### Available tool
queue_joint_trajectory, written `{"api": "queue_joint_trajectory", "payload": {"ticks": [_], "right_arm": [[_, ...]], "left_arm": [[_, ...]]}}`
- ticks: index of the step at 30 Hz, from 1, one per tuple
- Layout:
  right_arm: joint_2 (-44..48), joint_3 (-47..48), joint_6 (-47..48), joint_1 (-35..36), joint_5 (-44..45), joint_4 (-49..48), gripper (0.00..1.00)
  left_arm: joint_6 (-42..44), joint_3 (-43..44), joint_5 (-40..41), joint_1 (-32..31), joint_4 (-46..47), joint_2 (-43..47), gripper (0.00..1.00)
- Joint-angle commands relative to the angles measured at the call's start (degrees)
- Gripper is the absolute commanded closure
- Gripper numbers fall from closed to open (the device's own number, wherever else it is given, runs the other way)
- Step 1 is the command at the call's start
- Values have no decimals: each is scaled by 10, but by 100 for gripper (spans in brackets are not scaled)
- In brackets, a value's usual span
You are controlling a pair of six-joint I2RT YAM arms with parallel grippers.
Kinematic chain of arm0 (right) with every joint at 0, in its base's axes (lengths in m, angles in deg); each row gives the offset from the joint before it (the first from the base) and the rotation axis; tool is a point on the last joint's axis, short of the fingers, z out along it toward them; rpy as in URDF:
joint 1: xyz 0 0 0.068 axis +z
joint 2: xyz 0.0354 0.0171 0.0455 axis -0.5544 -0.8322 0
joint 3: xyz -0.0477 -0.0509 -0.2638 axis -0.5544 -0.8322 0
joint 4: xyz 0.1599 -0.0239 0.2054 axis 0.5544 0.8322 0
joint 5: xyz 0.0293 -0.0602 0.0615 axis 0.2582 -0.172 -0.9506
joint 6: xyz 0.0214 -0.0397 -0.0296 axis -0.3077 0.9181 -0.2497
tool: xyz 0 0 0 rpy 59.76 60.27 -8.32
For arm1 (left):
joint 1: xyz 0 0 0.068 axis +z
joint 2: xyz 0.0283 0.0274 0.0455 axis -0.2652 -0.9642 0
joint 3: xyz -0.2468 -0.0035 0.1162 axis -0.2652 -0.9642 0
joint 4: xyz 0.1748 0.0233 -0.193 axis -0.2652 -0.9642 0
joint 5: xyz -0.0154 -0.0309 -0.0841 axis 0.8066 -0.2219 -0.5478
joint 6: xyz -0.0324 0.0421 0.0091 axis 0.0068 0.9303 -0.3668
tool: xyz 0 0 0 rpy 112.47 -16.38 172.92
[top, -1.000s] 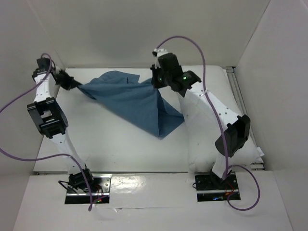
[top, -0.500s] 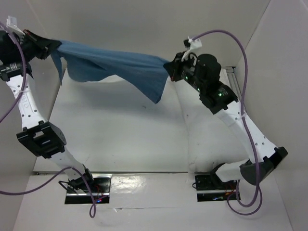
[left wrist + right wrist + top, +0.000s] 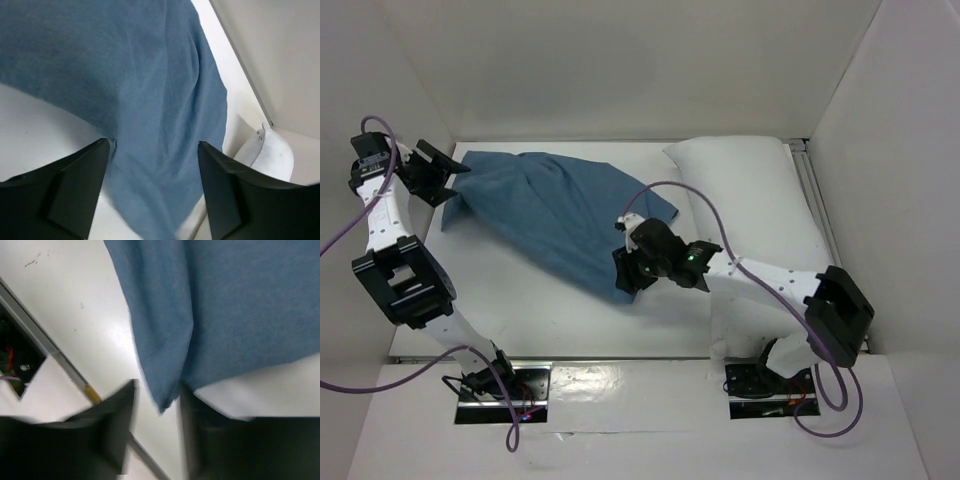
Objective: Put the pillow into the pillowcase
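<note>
On the table [image 3: 520, 320] in the top view, the blue pillowcase [image 3: 555, 215] lies spread and wrinkled left of centre, with the white pillow [image 3: 750, 200] at the right, its left edge just beside the cloth. The left arm stands tall along the left wall, wrist bent inward, the left gripper [image 3: 445, 172] at the pillowcase's far-left corner. The right arm lies low and folded across the pillow, the right gripper [image 3: 623, 272] at the cloth's near corner.

From the left wrist, the left gripper [image 3: 152, 150] is spread wide and grips nothing. The pillowcase [image 3: 125, 75] fills the space beyond it, and the pillow [image 3: 272, 157] shows at the lower right.

From the right wrist, the right gripper [image 3: 157, 410] is blurred, its jaws partly apart. The pillowcase [image 3: 225, 305] corner hangs between them, unclamped, over the table [image 3: 90, 300].
</note>
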Motion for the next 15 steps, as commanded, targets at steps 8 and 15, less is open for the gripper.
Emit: {"api": "queue_joint_trajectory", "payload": {"ticks": [8,15], "right_arm": [[-29,132,17,-41,89,94,38],[-21,249,-21,-183,162,207,59]], "left_arm": [[51,37,77,-63,-46,2,17],[92,-3,138,-254,-69,9,37]]}}
